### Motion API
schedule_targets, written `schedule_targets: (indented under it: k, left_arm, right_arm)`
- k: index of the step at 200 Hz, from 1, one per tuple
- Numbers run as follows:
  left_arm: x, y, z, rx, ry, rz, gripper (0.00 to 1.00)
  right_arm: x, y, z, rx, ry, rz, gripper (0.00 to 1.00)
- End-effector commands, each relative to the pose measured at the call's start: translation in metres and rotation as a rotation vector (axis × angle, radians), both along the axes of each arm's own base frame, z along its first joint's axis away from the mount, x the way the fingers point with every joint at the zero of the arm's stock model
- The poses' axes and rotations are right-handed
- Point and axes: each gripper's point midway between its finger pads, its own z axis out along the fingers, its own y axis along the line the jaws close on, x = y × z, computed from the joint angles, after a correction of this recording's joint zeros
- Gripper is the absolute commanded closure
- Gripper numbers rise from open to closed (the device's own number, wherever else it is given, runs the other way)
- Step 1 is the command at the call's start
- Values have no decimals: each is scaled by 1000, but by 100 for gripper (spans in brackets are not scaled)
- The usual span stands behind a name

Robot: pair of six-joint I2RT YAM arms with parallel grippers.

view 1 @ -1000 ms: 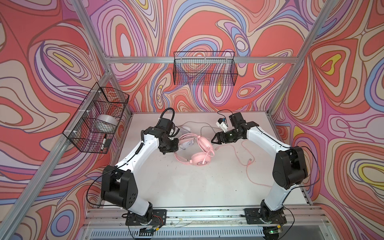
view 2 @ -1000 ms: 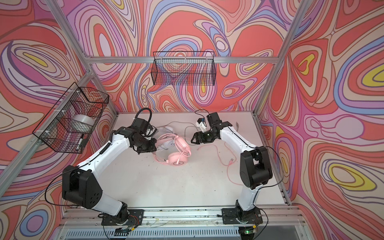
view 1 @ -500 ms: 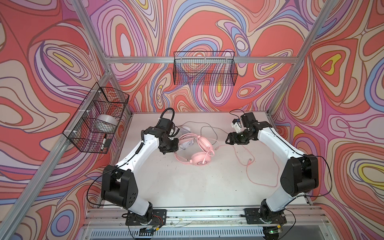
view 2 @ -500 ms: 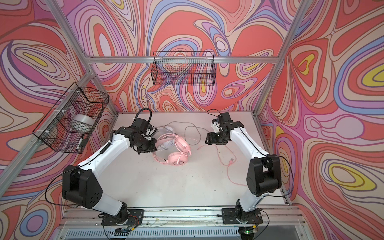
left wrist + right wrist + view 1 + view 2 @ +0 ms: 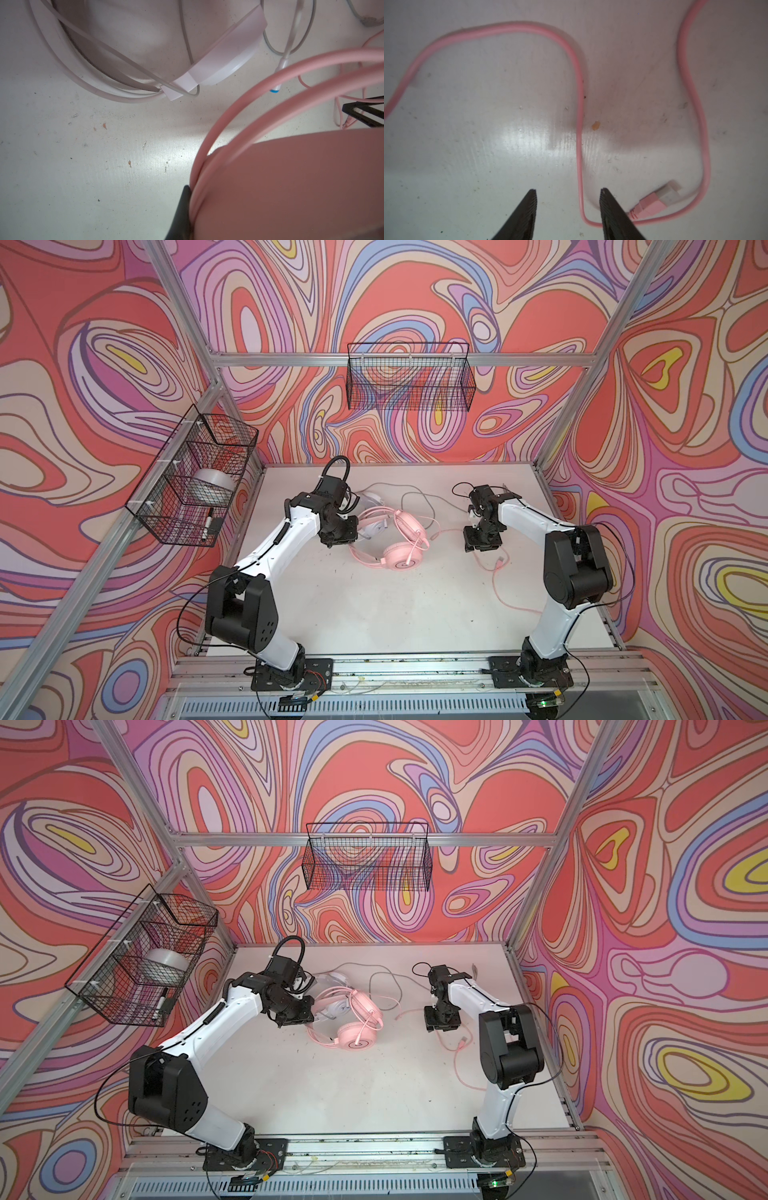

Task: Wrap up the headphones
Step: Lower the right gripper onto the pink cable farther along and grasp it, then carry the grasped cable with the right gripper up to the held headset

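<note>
**Two pincers and a pink cable**

My right pincer points down at the table. It is to the right of the pink headphones and apart from them. Its two fingers stand open with a gap between them. The pink cable lies flat on the table and runs through that gap, but I am not squeezing it. The plug lies just beside one finger.

My left pincer is at the left side of the pink headphones. It is closed tight on their band. The thin pink band presses against my black finger, and a wide pink part fills the space next to it. The pink ear pads are held up off the table.

The white headphones lie just behind the pink headphones.

Far behind the pink headphones, a wire basket hangs on the wall. Far to their left hangs another basket with a roll in it.
</note>
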Motion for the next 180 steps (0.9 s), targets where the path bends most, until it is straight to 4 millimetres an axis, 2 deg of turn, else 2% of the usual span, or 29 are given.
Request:
schedule_targets:
  k: [1,38,73,116,160,180]
  left_arm:
    - [11,-10,20,-66,-50,0,100]
    - [11,-10,20,-67,-47,5,100]
    - [13,-9,19,-70,-47,18,100]
    - [19,-9,18,-91,-44,70,100]
    - [28,-11,28,-129,-48,124,100]
    - [33,-11,37,-142,-52,144,100]
  right_arm:
    - [7,-7,-10,-44,-19,-22,50]
    - [10,-8,-24,-59,-6,-17,57]
    - [7,-7,-35,-55,17,-7,71]
    - [5,-2,-35,-25,12,1,82]
    - [2,6,-29,25,11,33,100]
    - [1,19,-19,93,-13,63,100]
